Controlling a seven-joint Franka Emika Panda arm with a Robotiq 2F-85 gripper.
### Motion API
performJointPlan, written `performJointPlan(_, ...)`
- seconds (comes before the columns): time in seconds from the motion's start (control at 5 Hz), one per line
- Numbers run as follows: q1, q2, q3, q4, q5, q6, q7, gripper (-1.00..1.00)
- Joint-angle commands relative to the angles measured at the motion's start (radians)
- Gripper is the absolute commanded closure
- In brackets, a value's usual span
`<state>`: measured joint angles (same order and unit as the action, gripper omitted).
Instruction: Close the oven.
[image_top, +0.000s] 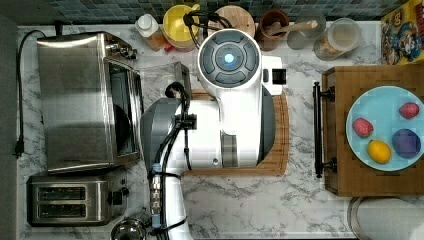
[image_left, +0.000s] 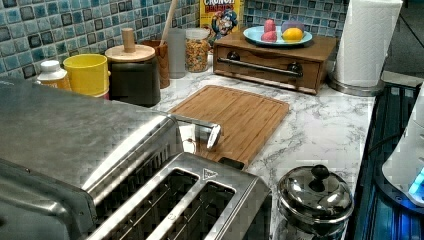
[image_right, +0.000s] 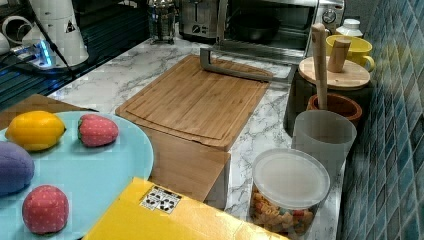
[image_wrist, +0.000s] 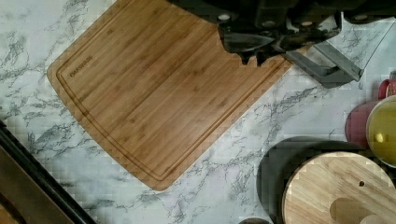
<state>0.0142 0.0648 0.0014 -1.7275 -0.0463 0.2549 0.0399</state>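
The oven (image_right: 270, 22) door hangs open, its handle just beside the gripper (image_wrist: 252, 58), fingers closed together

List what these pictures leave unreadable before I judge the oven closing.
- Oven door: in the top view the arm covers most of it; its handle shows in the left view.
- Oven inside: dark in the right view, contents unclear.
- Gripper: cut by the wrist view's edge; finger state unreadable.

arm (image_top: 235, 100): white, folded over itself in the top view | wrist: camera faces straight down | gripper (image_wrist: 254, 58): dark, fingertips close together, nothing between them, held above the surface
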Motion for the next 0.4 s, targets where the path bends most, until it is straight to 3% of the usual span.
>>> performJointPlan(0.2, 0.041, 0.019, -0.051, -0.025, 0.054, 0.047, -0.131, 1.00)
performJointPlan(0.4, -0.025, 0.101, -0.030, 0.023, 0.137, -0.028, -0.329, 1.00)
